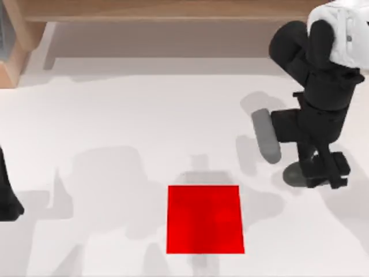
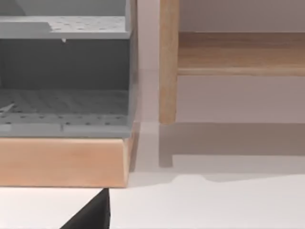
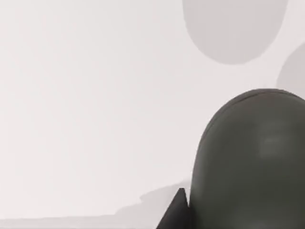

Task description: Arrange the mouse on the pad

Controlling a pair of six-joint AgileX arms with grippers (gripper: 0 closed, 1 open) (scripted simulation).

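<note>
Our right gripper [image 1: 323,167] is clamped on the mouse [image 1: 266,135], lifted at the right, well apart from the pad [image 1: 204,219], so placing remains.

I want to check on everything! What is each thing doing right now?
mouse: off the pad, beside the right gripper, lifted or not I cannot tell.
pad: flat on the table, bare.
right gripper: next to the mouse.
left arm: parked at the table's left edge.
</note>
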